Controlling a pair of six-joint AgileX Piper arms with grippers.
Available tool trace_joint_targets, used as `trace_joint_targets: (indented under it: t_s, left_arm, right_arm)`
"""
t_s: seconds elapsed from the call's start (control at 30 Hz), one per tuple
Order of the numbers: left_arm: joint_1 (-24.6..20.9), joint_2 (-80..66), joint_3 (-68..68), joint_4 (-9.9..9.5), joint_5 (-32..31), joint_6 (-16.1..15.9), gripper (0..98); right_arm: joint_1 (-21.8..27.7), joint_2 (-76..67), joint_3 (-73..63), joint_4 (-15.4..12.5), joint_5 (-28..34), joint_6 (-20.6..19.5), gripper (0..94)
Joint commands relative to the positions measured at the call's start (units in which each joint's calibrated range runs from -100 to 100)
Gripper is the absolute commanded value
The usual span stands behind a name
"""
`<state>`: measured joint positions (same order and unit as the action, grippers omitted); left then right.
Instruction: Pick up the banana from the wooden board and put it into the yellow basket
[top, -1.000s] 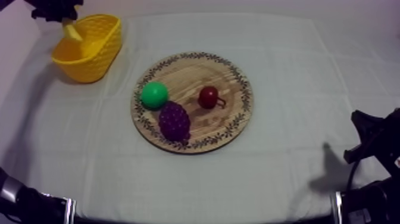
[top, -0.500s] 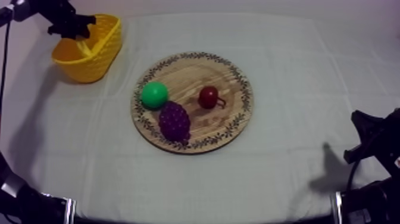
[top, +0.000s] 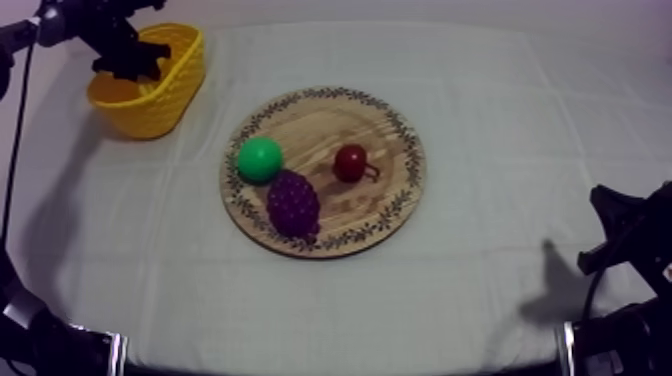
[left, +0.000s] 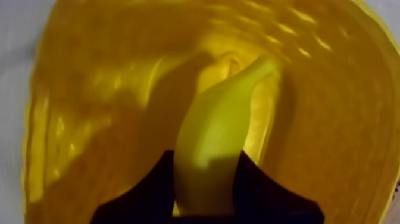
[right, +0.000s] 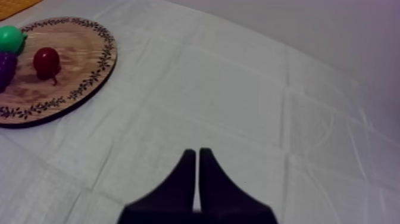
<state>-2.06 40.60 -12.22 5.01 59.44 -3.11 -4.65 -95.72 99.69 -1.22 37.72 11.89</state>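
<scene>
Left jaws are clamped on the banana (left: 217, 143), which pokes down inside the basket (left: 89, 107). I'd let go low and straight, then lift clear of the rim. Right jaws are pressed together, empty, over the worktop (right: 238, 89).

Counter (top: 500, 130): grey-white, cloth-covered, creased
Centre: wooden board (top: 322, 124), patterned rim
Far left corner: yellow basket (top: 165, 106)

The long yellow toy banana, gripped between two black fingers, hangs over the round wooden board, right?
No: the long yellow toy banana, gripped by the left gripper, hangs inside the yellow woven basket, not over the round wooden board. The left wrist view shows it.
</scene>
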Motion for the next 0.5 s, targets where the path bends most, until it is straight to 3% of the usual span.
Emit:
trace_joint_targets:
  t_s: [0.0,0.47]
  left_arm:
    - [-0.1,0.2,0.2,0.12,-0.2,-0.1,27.7]
    - [-0.3,-0.5,2.6,1.27,-2.5,-1.4,46.1]
  right_arm:
    - [0.0,0.0,0.0,0.0,0.0,0.0,0.2]
    - [0.0,0.0,0.0,0.0,0.0,0.0,0.2]
